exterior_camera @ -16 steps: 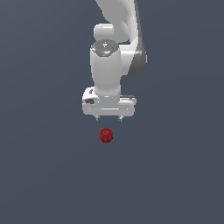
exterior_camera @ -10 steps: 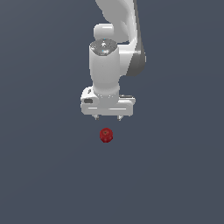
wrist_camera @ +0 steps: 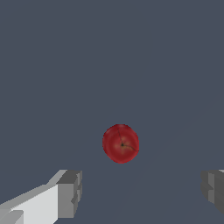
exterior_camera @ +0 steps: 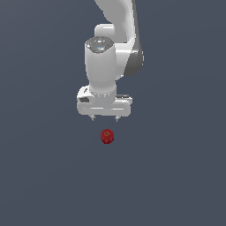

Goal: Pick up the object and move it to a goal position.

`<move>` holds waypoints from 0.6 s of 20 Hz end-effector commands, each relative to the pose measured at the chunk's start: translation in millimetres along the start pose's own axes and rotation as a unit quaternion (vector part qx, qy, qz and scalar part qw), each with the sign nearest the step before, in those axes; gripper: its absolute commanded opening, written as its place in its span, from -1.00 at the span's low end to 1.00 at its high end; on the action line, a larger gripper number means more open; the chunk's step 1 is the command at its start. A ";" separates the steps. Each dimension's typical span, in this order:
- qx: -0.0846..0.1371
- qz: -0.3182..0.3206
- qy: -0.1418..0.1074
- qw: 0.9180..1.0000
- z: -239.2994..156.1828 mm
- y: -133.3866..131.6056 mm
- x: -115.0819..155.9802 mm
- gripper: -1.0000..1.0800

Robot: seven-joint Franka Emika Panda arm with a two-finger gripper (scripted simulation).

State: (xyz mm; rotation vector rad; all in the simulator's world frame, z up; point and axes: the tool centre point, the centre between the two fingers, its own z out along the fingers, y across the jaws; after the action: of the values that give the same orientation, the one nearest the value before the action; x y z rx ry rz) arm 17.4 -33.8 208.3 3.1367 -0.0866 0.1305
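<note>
Dark grey tabletop fills the exterior view; since a moment ago we see the pincer slightly further left, so the arm is moving. The object lies just below it, untouched. In the wrist view, the object sits between wide-open fingers, which hold nothing.

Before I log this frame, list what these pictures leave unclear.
- Goal position: no marker shows in either view.
- Gripper fingers: in the exterior view only the tips show beneath the white hand; in the wrist view both fingers are cut by the frame edges.
- Red apple: its underside and contact with the grey floor are hidden by the apple itself.
</note>
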 end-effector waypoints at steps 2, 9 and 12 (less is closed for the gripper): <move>0.000 -0.007 -0.001 1.000 2.8 -0.3 -0.2 0.92; -0.002 -0.049 -0.007 0.999 18.3 0.0 -0.7 0.92; -0.002 -0.078 -0.011 0.997 28.9 0.1 -1.3 0.92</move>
State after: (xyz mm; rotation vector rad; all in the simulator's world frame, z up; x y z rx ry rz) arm 18.5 -33.9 184.9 3.1282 0.1136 0.1011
